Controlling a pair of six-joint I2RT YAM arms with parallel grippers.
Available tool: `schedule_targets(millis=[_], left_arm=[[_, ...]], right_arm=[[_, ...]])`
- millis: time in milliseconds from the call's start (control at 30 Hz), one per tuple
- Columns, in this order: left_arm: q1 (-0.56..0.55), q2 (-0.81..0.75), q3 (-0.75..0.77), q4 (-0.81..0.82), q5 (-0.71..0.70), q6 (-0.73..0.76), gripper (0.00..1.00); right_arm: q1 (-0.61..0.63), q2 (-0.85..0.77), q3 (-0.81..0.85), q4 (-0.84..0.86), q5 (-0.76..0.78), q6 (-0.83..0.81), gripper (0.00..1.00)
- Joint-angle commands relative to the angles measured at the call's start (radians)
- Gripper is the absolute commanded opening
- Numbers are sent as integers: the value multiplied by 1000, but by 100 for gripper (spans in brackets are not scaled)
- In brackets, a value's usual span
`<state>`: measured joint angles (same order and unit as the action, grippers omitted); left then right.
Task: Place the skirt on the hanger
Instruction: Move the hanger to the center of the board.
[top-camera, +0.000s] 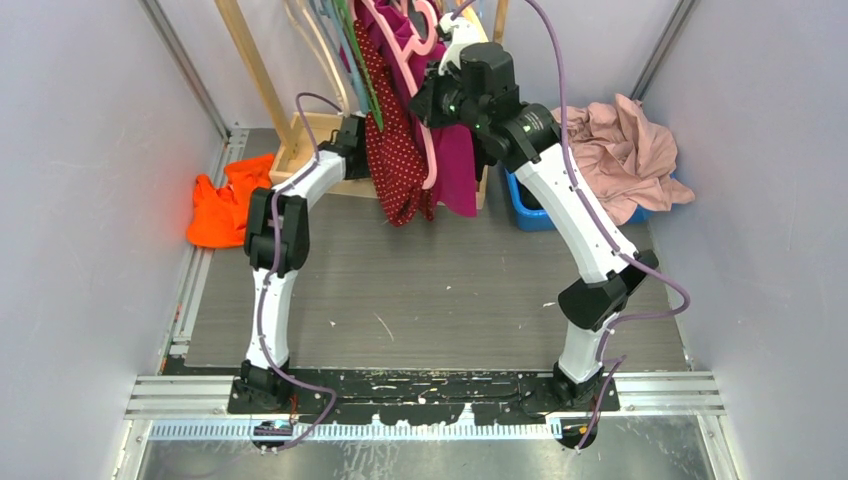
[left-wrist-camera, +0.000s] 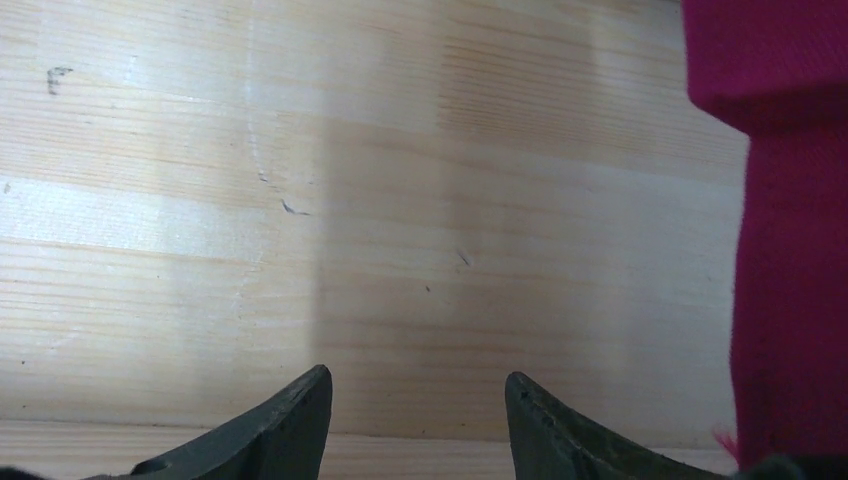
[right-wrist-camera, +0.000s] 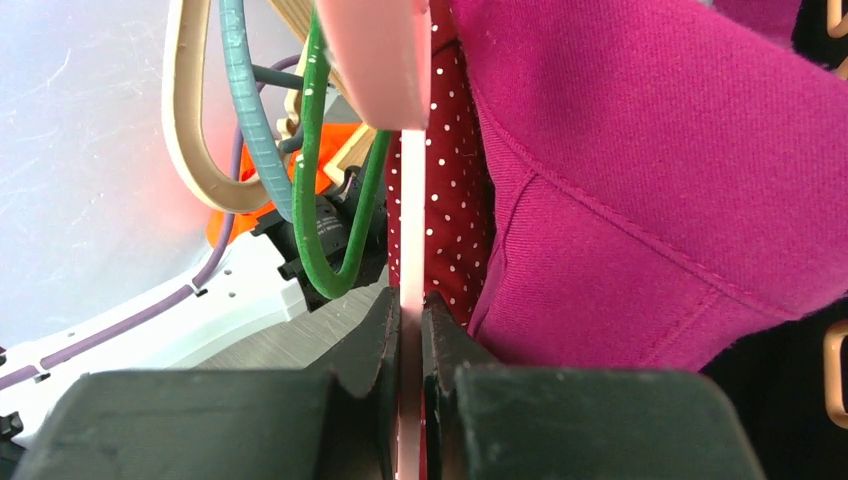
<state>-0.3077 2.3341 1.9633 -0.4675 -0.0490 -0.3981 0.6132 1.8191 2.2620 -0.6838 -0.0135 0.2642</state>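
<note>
Between the right jaws, the hanger (right-wrist-camera: 411, 230), skirt (right-wrist-camera: 455, 180) just beside

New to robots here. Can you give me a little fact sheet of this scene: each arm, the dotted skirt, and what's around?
Right end effector: shut on the thin pink hanger
Left end effector: open, holding nothing, facing a pale wooden board
Skirt: hanging at the rack, against the hanger; whether it sits properly on it cannot be told
Neighbours: magenta garment, green hanger
Elsewhere: pale pink garment over a blue bin; orange cloth at the left
</note>
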Motion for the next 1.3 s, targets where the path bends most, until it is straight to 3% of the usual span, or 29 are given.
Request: schedule_targets(millis=[0,767,967,1267], left_arm=[[-24,-54,-146,-133,70,-12,64],[-198,-216,-533,26,70,-51,60],[-269,-234,-593,47,57,-68,60],[-346,-274,-694,67,48,-77,60]], right_arm=[[-4,-91,-1,149,-10,15,1],[36,-143,-38,115,17,9,1],[86,-69,95,12,93,-49,1],[90,50,346,-128,90,-67,1]])
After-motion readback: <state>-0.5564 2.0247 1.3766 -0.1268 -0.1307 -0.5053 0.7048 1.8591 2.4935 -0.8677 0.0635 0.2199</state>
